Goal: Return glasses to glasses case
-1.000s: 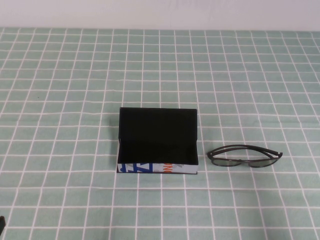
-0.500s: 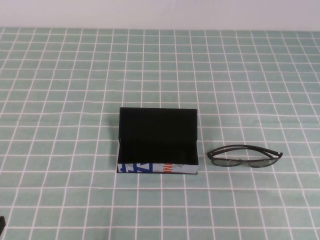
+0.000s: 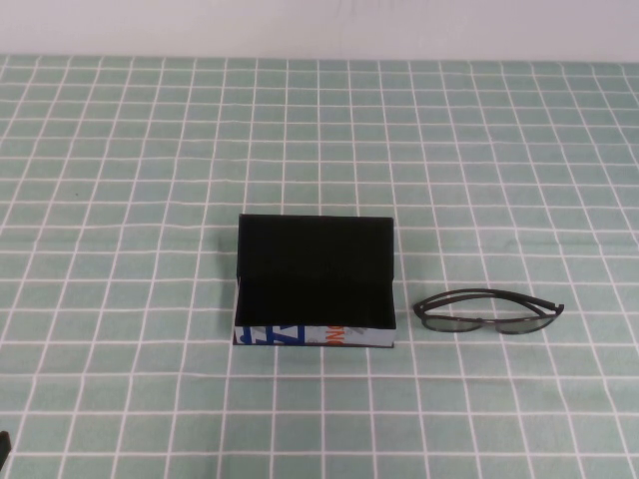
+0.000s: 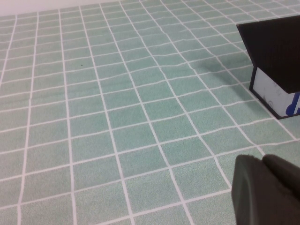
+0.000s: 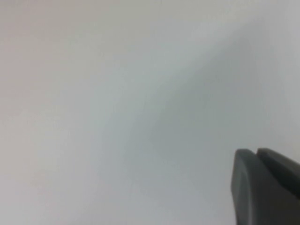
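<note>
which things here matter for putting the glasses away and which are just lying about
For the job:
- glasses, flat on the cloth, right of the case, apart from it
- glasses case, lid up
- left hand, shut, low over the cloth left of the case
- right hand, shut, facing a blank surface

Just there:
- green checked tablecloth

Glasses case (image 3: 316,282) sits mid-bench (image 3: 120,200), lid raised behind its tray; glasses (image 3: 487,312) lie just right of it, apart, outside the case.

Staged lab tabletop, green checked cloth (image 3: 120,200), plain white wall (image 3: 319,25) behind
</note>
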Controlling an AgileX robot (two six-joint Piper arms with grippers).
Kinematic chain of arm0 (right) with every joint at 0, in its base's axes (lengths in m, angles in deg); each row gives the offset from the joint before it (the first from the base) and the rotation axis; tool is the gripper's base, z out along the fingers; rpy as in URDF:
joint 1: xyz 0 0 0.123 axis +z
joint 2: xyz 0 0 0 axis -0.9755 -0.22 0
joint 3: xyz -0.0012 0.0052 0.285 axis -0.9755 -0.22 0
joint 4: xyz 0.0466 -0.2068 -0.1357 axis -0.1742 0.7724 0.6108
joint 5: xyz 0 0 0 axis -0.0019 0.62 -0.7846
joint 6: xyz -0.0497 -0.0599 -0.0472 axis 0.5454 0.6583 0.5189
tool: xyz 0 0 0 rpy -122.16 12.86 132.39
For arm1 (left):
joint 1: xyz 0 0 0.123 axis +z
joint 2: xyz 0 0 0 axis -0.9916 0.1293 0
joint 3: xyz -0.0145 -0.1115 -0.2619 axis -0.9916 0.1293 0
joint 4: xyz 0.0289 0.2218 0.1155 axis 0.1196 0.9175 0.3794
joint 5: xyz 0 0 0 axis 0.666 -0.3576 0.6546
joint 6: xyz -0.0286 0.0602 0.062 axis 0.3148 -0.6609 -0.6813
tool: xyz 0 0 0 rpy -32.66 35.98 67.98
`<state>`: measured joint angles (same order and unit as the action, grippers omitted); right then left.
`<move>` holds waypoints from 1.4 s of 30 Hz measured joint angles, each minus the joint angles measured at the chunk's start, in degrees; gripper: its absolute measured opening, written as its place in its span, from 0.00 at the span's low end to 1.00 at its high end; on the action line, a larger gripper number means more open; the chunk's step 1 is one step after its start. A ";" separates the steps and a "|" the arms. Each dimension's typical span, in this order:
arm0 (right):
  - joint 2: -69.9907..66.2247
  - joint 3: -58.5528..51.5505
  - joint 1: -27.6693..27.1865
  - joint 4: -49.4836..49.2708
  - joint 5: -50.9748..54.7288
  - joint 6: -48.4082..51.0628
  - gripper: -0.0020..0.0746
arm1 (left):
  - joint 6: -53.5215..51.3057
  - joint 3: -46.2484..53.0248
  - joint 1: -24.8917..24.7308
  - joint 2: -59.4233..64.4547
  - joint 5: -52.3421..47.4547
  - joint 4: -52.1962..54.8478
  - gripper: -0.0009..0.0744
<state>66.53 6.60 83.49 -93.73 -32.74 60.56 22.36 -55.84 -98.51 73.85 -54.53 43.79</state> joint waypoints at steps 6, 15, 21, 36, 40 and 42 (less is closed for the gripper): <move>-8.53 0.52 0.00 5.11 11.41 0.00 0.01 | 0.00 0.00 0.00 0.00 0.00 0.00 0.01; -22.26 0.52 0.00 21.43 34.93 -21.26 0.01 | 0.00 0.00 0.00 0.00 0.00 0.00 0.01; -27.53 0.52 0.00 37.68 42.39 -32.10 0.01 | 0.00 0.00 0.00 0.00 0.00 0.00 0.01; -40.15 1.17 0.00 28.94 43.74 -9.82 0.01 | 0.00 0.00 0.00 0.00 0.00 0.00 0.01; -49.70 5.84 0.78 19.67 47.11 0.52 0.01 | 0.00 0.00 0.00 0.00 0.00 0.00 0.01; -53.70 10.07 1.27 15.22 49.36 6.70 0.01 | 0.00 0.00 0.00 0.00 0.00 0.00 0.01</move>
<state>12.83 16.68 84.76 -78.51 16.62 67.26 22.36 -55.84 -98.51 73.85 -54.53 43.79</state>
